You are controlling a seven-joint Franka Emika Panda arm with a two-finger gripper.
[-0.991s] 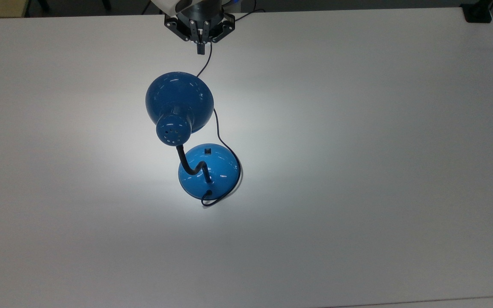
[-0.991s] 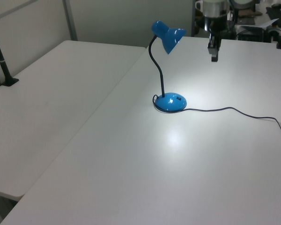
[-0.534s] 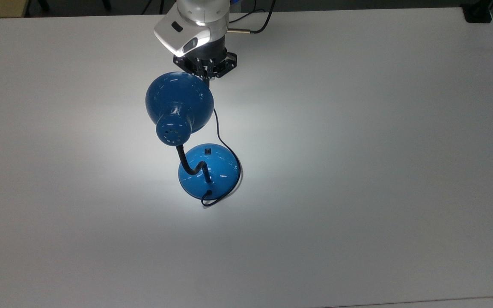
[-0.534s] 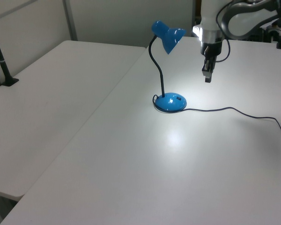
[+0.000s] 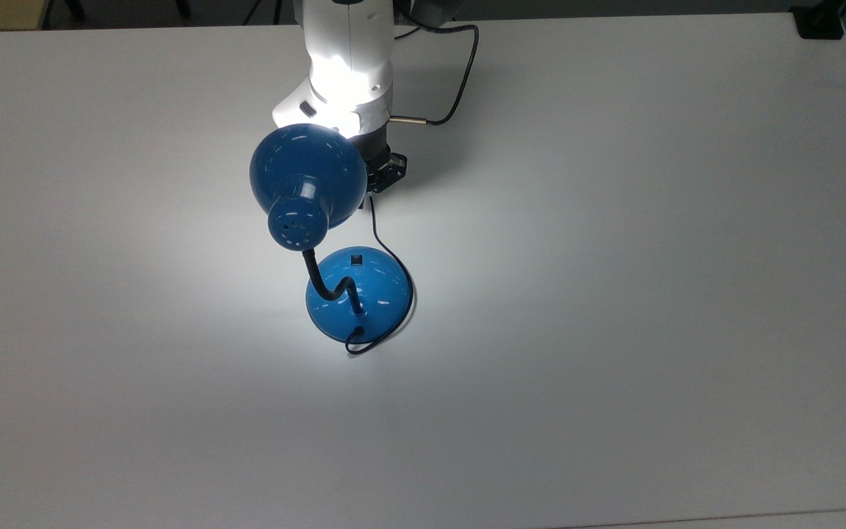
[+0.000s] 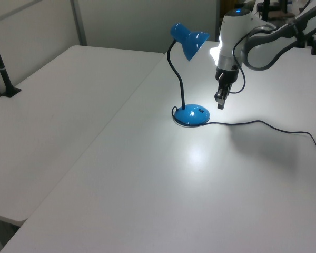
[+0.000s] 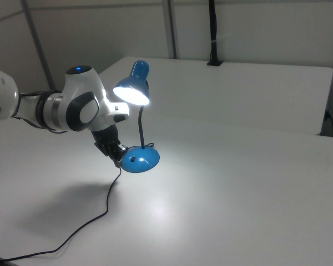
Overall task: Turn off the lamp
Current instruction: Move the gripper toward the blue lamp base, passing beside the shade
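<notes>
Lamp [image 5: 359, 292] glowing, sitting centre frame in top view. Gripper [image 6: 220, 103] hovering just beside base, fingers looking pressed together. Needing fingertip pressing squarely onto small black switch [image 5: 356, 258], dodging cord [image 6: 263, 124].

Room dim overall. Lamp [image 7: 134, 91] lit, bulb glaring white under shade in right view. Bright pool on table [image 5: 614, 294] around lamp base, center of frame in top view, fading to grey at edges. White arm [image 5: 349, 66] blown out near shade. Soft arm shadow at right in left view. Everything reasonably sharp.
</notes>
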